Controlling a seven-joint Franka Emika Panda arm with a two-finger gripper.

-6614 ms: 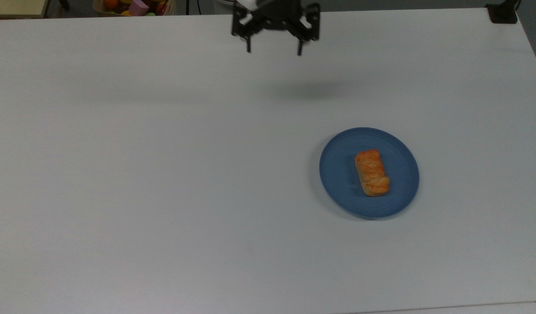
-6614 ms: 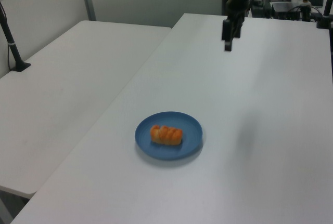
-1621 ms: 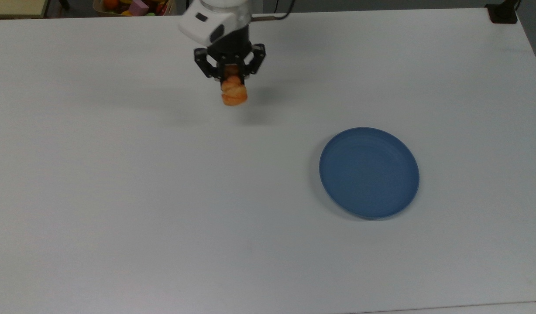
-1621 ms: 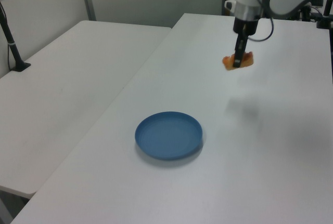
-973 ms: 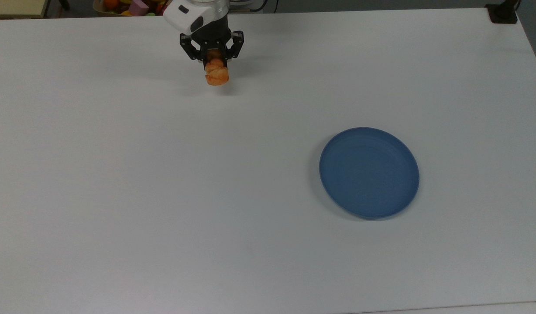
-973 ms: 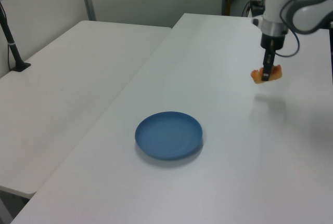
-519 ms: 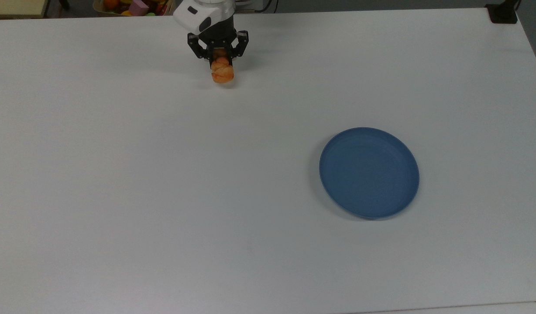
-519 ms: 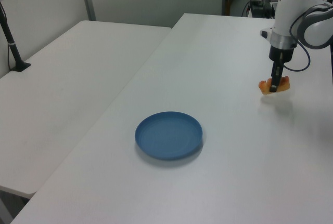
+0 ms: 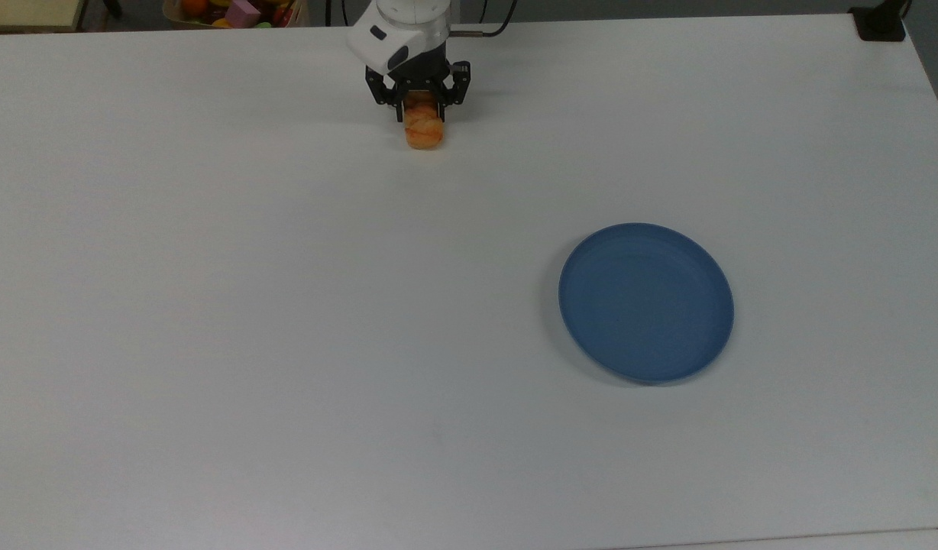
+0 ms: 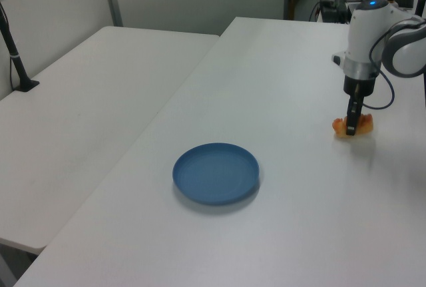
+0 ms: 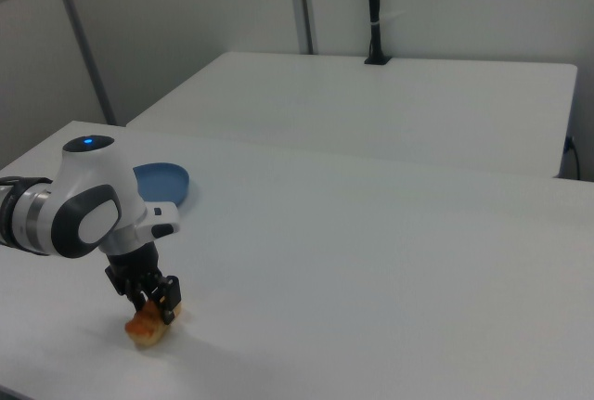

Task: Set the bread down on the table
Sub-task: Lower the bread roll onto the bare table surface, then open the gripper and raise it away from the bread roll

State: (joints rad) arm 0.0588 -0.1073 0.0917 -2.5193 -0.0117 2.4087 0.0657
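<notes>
Two black fingers of the tool (image 9: 421, 114) are letting go of the bread (image 9: 424, 131) in the top view, near the far edge of the white table (image 9: 286, 305); the roll's orange end sticks out below the fingers toward the camera. A blue plate (image 9: 646, 302) lies well apart, toward the top view's right.

From the left view, the tool (image 10: 351, 126) points straight down, letting go of the bread (image 10: 341, 127), whose ends show on both sides of the fingers, low at the table (image 10: 279, 220) surface. The plate (image 10: 215, 173) sits nearer the camera.

From the right view, the tool (image 11: 156, 309) is letting go of the bread (image 11: 146, 328), which appears to touch the table (image 11: 390, 261). The plate (image 11: 165, 180) shows behind the arm.
</notes>
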